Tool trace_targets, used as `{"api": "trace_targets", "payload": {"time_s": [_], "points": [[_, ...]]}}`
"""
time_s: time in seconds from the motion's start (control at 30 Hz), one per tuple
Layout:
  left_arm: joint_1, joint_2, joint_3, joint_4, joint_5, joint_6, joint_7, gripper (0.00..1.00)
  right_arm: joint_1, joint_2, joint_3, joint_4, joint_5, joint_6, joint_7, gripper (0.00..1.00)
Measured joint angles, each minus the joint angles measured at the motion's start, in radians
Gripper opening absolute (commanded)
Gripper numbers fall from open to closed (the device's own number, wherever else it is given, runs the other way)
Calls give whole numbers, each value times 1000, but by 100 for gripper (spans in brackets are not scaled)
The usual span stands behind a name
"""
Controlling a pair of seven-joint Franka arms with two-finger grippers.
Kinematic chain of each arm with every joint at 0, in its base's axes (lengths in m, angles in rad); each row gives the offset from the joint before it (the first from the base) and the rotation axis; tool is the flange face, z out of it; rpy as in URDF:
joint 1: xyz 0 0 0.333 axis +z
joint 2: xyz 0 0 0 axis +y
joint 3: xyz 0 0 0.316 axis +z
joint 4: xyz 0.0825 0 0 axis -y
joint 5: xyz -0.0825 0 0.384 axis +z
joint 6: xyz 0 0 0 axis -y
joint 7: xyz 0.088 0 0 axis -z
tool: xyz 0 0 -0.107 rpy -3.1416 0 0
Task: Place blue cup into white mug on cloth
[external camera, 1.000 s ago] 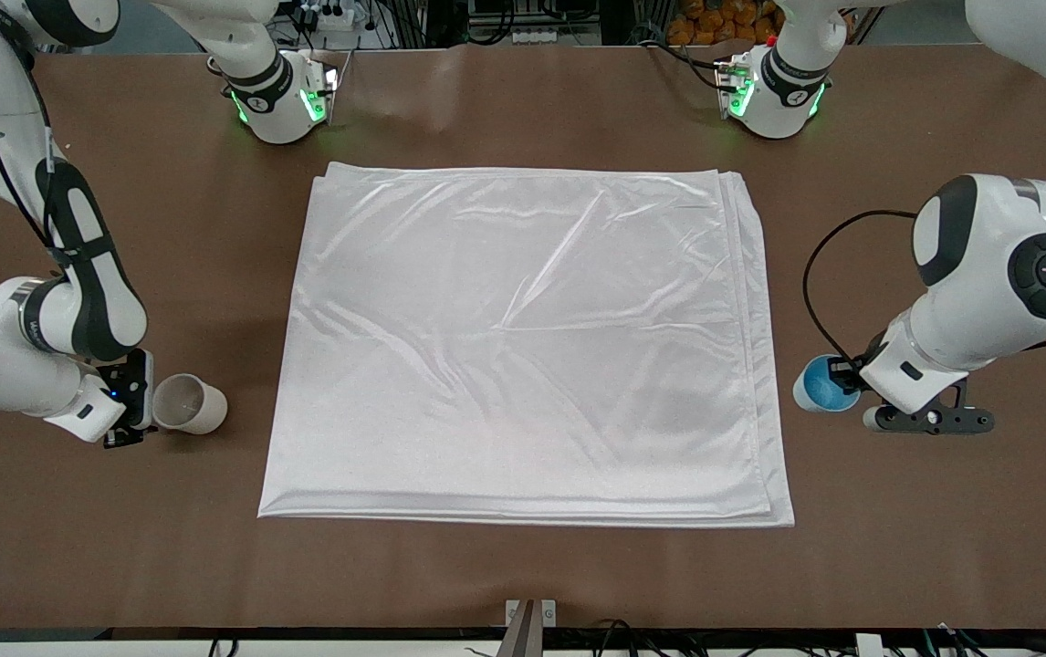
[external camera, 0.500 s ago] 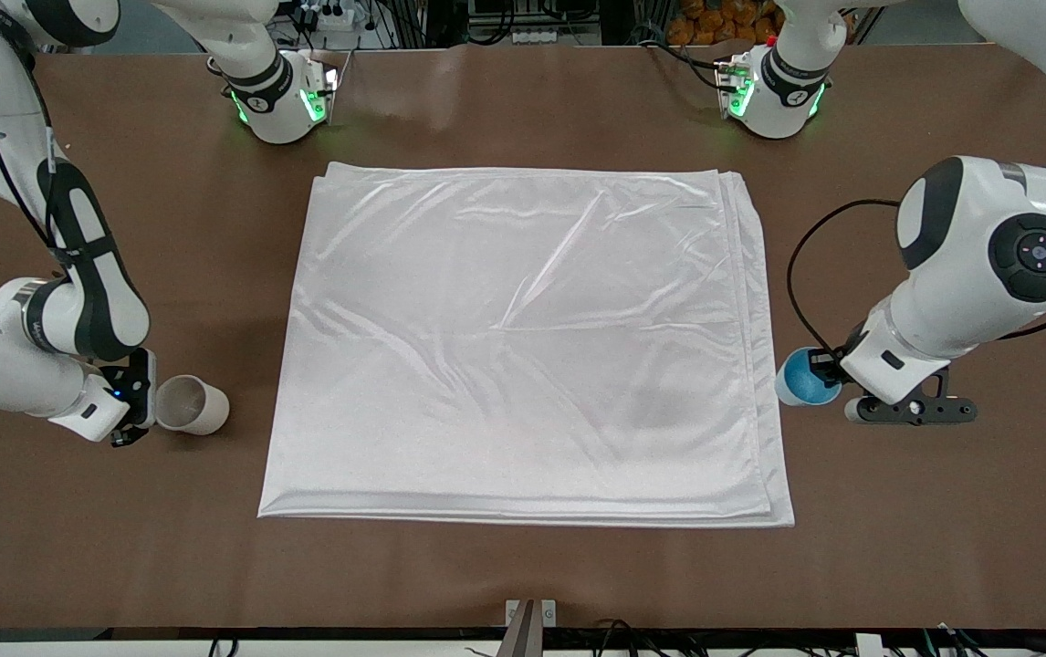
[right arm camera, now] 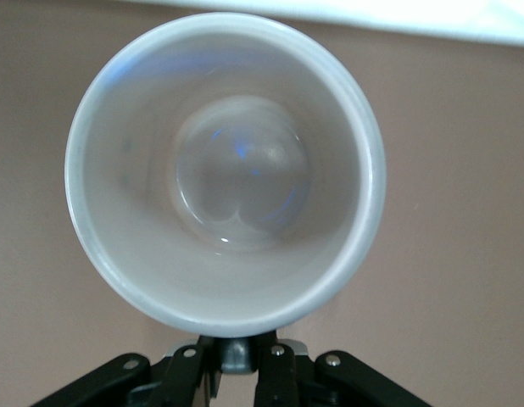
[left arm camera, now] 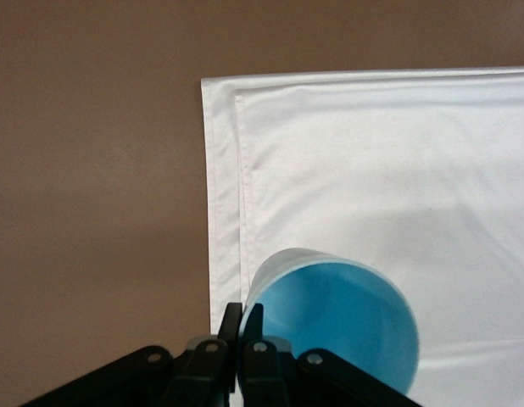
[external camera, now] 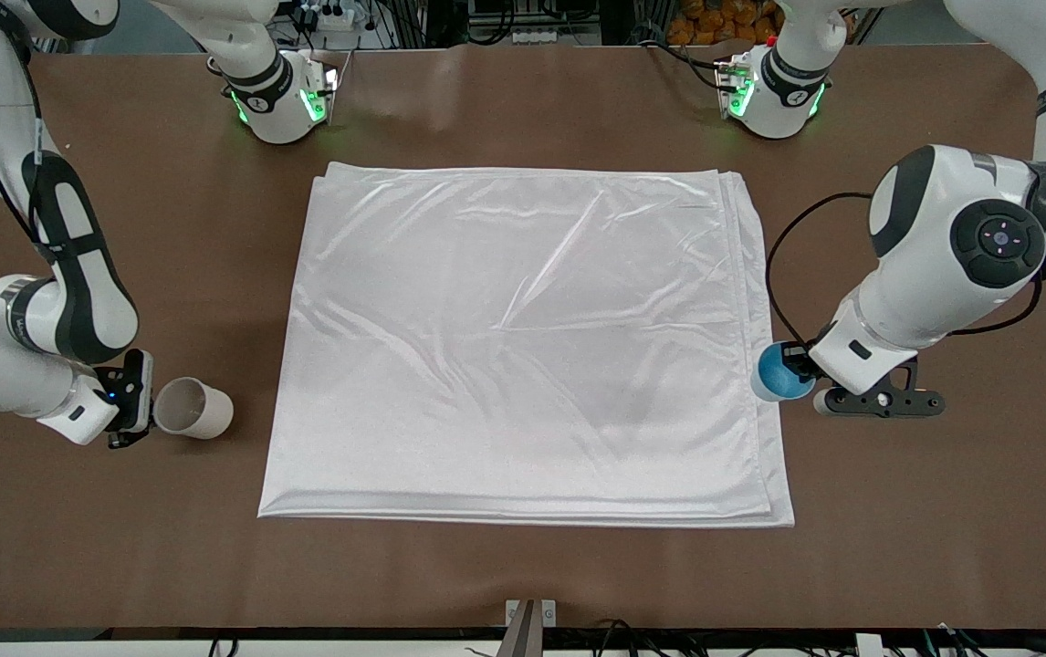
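The left gripper (external camera: 797, 370) now carries the blue cup (external camera: 777, 374) over the cloth (external camera: 523, 347) edge; the right gripper (external camera: 141, 401) clamps the white mug (external camera: 193, 408), shifting it slightly.

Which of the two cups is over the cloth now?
The blue cup, held by the left gripper above the cloth edge; the white mug is off it.

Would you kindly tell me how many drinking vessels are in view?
2. The blue cup is held in the left pincer over the cloth's edge; the white mug is in the right pincer, beside the cloth.
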Motion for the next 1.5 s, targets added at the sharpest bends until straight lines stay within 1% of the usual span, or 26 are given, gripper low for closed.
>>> {"api": "trace_targets", "payload": {"time_s": [0.2,0.33,0.57,0.97,1.37,1.5], "points": [[1,-8,1,1,0,-3,0,0,51,-39,5,1,2,-63,79,0],[1,-9,1,1,0,-3,0,0,90,-55,6,-1,2,-79,122,0],[1,-9,1,1,0,-21,0,0,161,-57,8,-5,3,-82,206,0],[-1,-17,-1,3,0,-45,0,0,342,-93,9,-39,3,-82,435,0],[-7,-24,-13,6,0,-69,0,0,503,-98,7,-49,0,-79,642,0],[-8,-29,-15,7,0,-83,0,0,548,-98,6,-52,-16,-70,723,0]]}}
